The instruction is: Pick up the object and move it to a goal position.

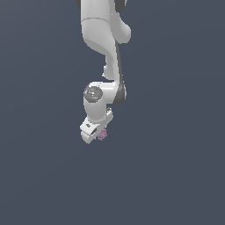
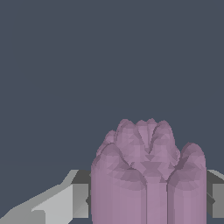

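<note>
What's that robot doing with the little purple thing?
The white robot arm has its gripper around a small bumpy purple-pink berry cluster. In the wrist view the cluster sits right between the two fingers, which appear to press on both sides of it. Its job is to carry it to a goal spot, but no goal marker shows in either picture.

pale purple bumpy object [image 2: 148,175], between jaws
</note>
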`<state>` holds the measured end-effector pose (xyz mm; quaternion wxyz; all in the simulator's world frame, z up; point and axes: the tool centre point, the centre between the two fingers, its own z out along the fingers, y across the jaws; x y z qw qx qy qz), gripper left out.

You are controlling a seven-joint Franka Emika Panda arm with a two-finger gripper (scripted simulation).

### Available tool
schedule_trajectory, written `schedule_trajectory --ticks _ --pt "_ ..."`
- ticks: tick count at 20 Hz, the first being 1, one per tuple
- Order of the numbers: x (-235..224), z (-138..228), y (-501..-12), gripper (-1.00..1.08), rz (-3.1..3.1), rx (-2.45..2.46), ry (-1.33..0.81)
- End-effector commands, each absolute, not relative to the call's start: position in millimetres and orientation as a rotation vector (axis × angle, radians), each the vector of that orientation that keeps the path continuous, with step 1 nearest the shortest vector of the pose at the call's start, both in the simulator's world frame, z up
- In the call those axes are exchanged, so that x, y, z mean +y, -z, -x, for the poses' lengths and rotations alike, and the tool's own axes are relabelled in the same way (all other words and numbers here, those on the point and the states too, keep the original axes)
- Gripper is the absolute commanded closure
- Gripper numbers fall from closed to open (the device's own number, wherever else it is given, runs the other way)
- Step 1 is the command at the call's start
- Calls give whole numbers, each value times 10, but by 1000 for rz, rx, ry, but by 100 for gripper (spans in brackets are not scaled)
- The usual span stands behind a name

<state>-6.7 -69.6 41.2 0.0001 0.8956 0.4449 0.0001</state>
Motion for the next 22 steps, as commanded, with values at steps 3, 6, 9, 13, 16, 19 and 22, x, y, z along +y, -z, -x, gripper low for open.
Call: schedule_trajectory --ticks 3,6,9,13,16,19,22 --pt "-695 67 -403 108 -2813 1398 0" --pt "-695 67 -403 108 -2813 1398 0" --pt "-700 63 -412 108 -2813 1397 -2" --pt "-735 45 -450 108 -2813 1397 -2" --pt "-807 6 -529 108 -2813 1397 -2" --pt "-917 -52 -649 108 -2813 1397 -2" --pt "-1061 -129 -805 108 -2813 1398 -2"
